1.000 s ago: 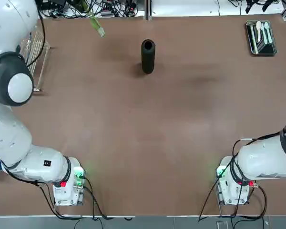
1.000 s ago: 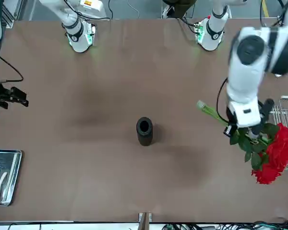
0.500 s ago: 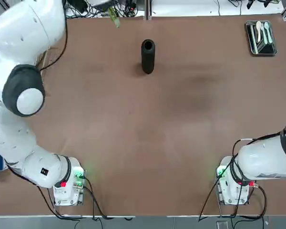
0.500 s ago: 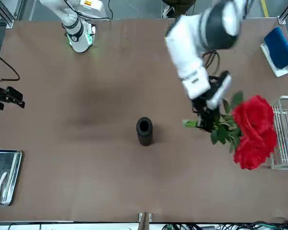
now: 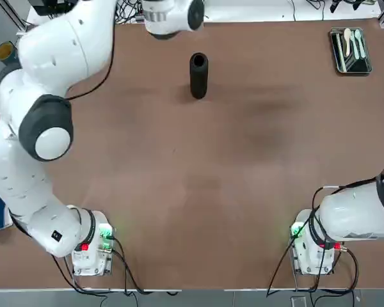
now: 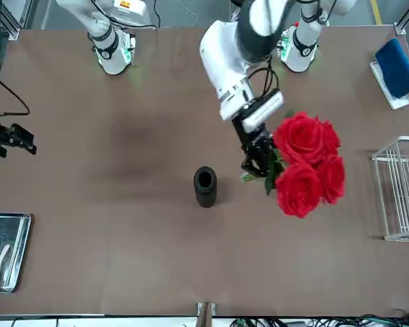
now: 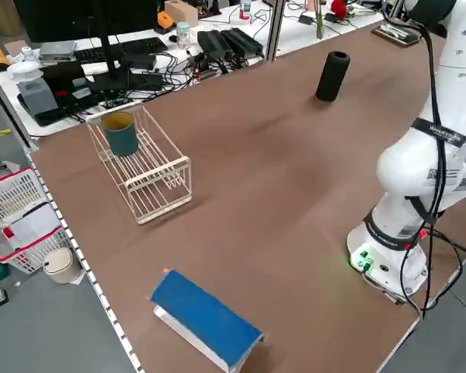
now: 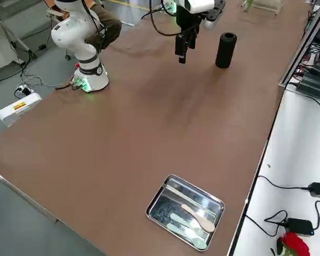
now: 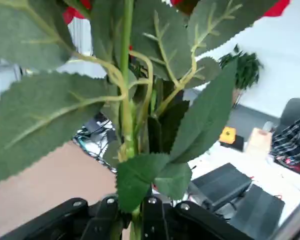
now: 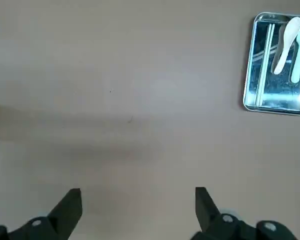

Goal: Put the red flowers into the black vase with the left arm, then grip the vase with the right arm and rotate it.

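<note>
Clock as seen from above, robot's edge = 6. Brown worktop (image 5: 211, 179) fills most of the area. L arm (image 5: 41, 128) is based approx. 7 o'clock & reaches up the 9–11 side, bending in toward 12. R arm (image 5: 365, 208), based approx. 5, runs out past the edge toward 3. White wire rack (image 6: 405, 187) sits approx. 10, w/ a teal cup in it. Blue-topped stand (image 7: 206, 318) approx. 9, nearer the robot than the rack. Metal tray (image 5: 352, 54) approx. 1.

Red flowers (image 6: 310, 163) are up in the air, not in the vase: heads toward 9, cut stem ends toward the vase side. L gripper (image 6: 259, 153) is nr. the vase, on its 9 o'clock side, jaws closed round the green stems just below the leaves. R gripper (image 10: 138, 200) is parked over the worktop's 3 o'clock side, jaws wide w/ nothing btwn them.

Black vase (image 5: 199, 75) stands upright approx. 12, mouth up. Teal cup (image 7: 121, 134) stands upright in the rack. Smallest: pale spoon (image 8: 198, 217) & fork, lying in the tray.
</note>
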Available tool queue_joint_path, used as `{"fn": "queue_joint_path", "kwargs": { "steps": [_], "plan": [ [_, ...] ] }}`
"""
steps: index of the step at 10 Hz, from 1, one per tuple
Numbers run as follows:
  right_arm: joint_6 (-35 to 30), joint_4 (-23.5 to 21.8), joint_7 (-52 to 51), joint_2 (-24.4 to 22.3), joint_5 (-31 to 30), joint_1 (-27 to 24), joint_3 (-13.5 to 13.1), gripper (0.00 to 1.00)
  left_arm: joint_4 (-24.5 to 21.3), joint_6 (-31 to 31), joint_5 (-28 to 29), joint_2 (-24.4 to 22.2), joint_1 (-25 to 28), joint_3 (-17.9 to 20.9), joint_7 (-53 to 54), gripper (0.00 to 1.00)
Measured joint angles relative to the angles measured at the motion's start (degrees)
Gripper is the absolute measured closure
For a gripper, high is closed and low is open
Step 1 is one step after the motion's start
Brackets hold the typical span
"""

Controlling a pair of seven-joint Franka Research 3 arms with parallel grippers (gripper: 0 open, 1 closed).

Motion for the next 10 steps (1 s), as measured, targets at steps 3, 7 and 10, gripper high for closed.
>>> {"fn": "queue_joint_path", "kwargs": {
  "steps": [3, 7, 10],
  "plan": [
    [-0.08, -0.84, 0.00, 0.02, 0.00, -0.03, -0.05, 0.00, 3.21, -4.61, 5.00, 4.80, -5.58, 0.18, -1.54, 0.92],
    [-0.99, -1.51, 0.00, 0.02, 0.00, 0.00, 0.00, 0.00, 7.68, -4.59, 9.51, 10.21, -7.71, 0.22, -1.54, 0.92],
    [-1.02, -1.63, 0.00, 0.01, 0.00, 0.39, 0.23, 0.00, 9.62, -4.62, 10.17, 11.55, -10.68, 0.43, -2.42, 0.92]
  ]
}}
